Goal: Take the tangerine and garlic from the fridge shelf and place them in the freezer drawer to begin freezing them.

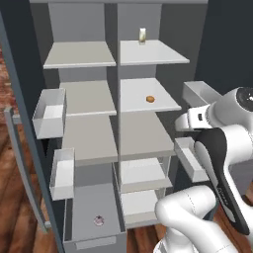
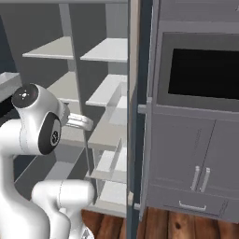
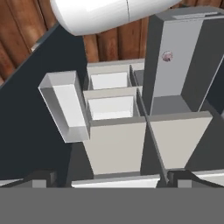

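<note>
The tangerine (image 1: 150, 99), small and orange-brown, lies on the right-hand fridge shelf (image 1: 136, 94) at mid height. The garlic (image 1: 98, 220), a pinkish-white bulb, rests on the floor of the freezer drawer (image 1: 87, 200), which stands pulled out at the bottom left. In the hand view the garlic (image 3: 166, 56) shows deep inside the freezer drawer (image 3: 175, 39). My gripper (image 3: 113, 178) is open with nothing between its wide-apart fingertips. The hand (image 1: 190, 119) hovers in front of the fridge's right side, right of and a little below the tangerine, apart from it.
A pale upright carton (image 1: 142, 35) stands on the top right shelf. Door bins (image 1: 49, 113) hang on the open left door, more bins (image 1: 190, 158) on the right. Beside the fridge stands a grey cabinet with a dark oven window (image 2: 205, 70).
</note>
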